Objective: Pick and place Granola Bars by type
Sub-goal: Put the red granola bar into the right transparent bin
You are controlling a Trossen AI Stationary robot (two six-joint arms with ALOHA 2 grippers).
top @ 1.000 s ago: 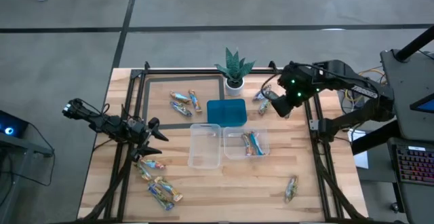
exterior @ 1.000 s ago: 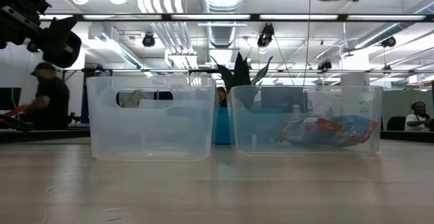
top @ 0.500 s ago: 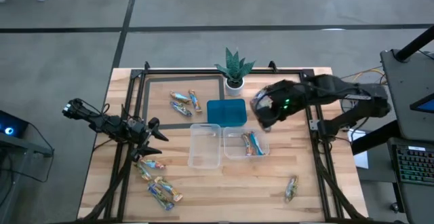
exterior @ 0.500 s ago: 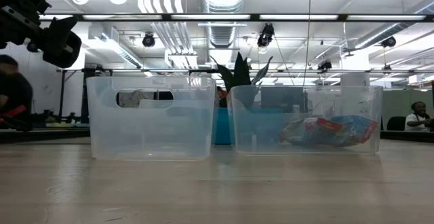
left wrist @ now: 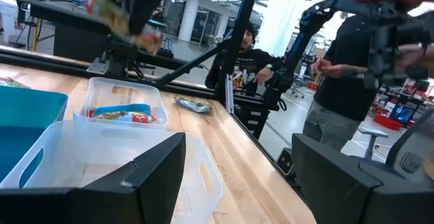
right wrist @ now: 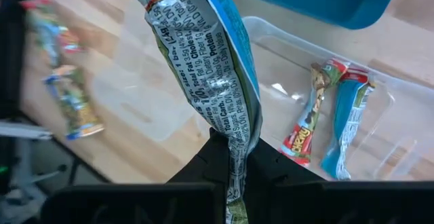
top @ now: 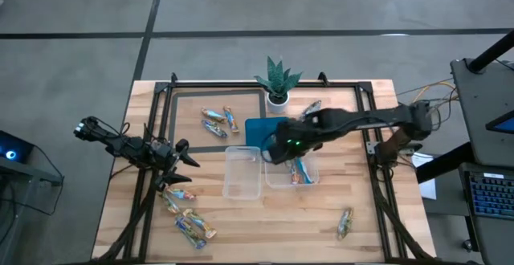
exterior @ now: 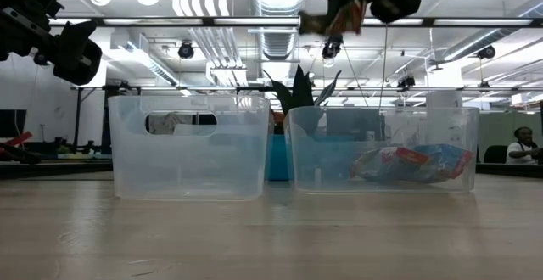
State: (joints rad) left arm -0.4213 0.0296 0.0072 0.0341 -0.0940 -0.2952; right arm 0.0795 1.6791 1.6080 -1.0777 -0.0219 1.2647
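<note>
Right gripper (right wrist: 230, 157) clamps granola bar (right wrist: 210, 68); bar's lower end hidden between fingers

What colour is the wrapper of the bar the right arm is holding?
Mostly blue and silver, red at one end; the bar shows best in the right wrist view.

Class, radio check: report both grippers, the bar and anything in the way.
Right gripper shut on blue-wrapped granola bar, above the two clear tubs. Left gripper open, waiting at table's left. Nothing in the way.

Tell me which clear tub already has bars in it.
The right clear tub, below the right gripper: two granola bars lie inside. The left clear tub beside it holds none.
</note>
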